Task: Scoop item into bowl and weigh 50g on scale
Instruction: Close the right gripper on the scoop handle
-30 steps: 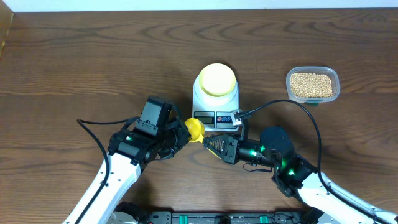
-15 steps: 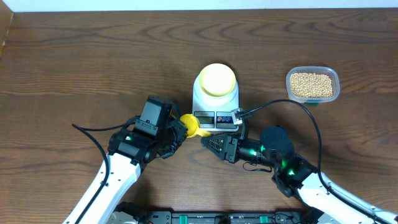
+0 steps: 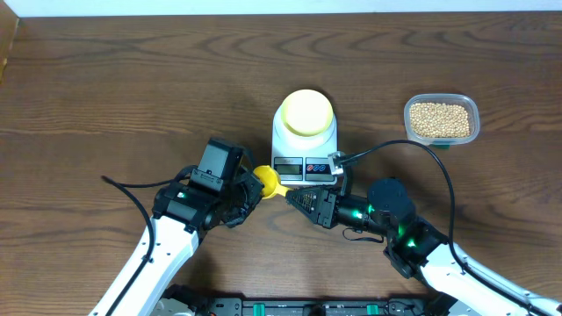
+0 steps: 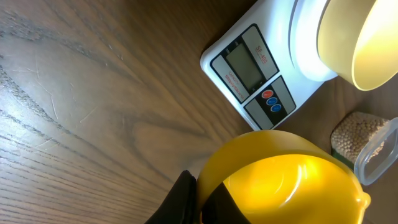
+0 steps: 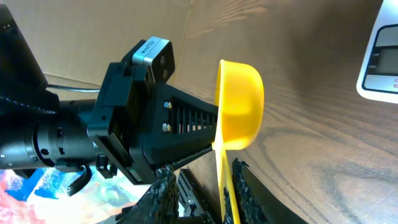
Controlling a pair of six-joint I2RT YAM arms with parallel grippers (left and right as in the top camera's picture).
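Observation:
A yellow measuring spoon hangs just in front of the white scale. My left gripper is shut on the rim of its cup. The spoon's thin handle runs between the fingers of my right gripper. Those jaws stand apart, with the handle against one finger and a gap to the other. The pale yellow bowl stands on the scale's platform and looks empty. The beans fill a clear tub at the far right.
A cable arcs from the right arm over the table between the scale and the tub. The left arm's cable loops at the left. Dark wood table all round, its far edge at the top.
The right jaws have come apart round the spoon's handle. The spoon shifted slightly toward the scale and back; the left grip on its rim is unchanged.

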